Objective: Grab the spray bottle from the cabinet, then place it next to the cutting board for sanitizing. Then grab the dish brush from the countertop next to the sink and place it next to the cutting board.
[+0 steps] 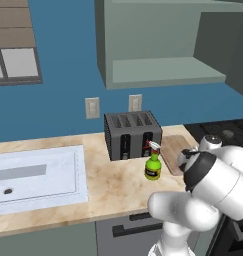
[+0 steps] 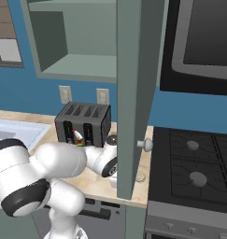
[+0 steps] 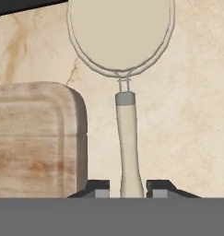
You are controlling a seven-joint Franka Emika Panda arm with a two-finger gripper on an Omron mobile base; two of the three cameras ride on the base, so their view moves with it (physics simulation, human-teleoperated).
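hand view, lower centre: my gripper [image 3: 127, 190] has a finger on each side of the dish brush [image 3: 126, 92] handle, whether clamped i cannot tell; its round head lies toward the top on the countertop [image 3: 191, 115], just beside the cutting board [image 3: 35, 138] at left. left base view, centre: the spray bottle [image 1: 153, 163] stands by that board, ready for sanitizing

- The spray bottle [image 1: 152, 166] stands on the countertop [image 1: 113, 185], before the toaster [image 1: 133, 135] and just left of the cutting board [image 1: 174, 151].
- The sink [image 1: 38, 175] lies well left of the toaster.
- The cabinet [image 1: 158, 42] hangs above.
- In the hand view, the dish brush [image 3: 125, 92] lies just right of the cutting board [image 3: 35, 138].
- The stove [image 2: 194, 172] is right of the countertop.
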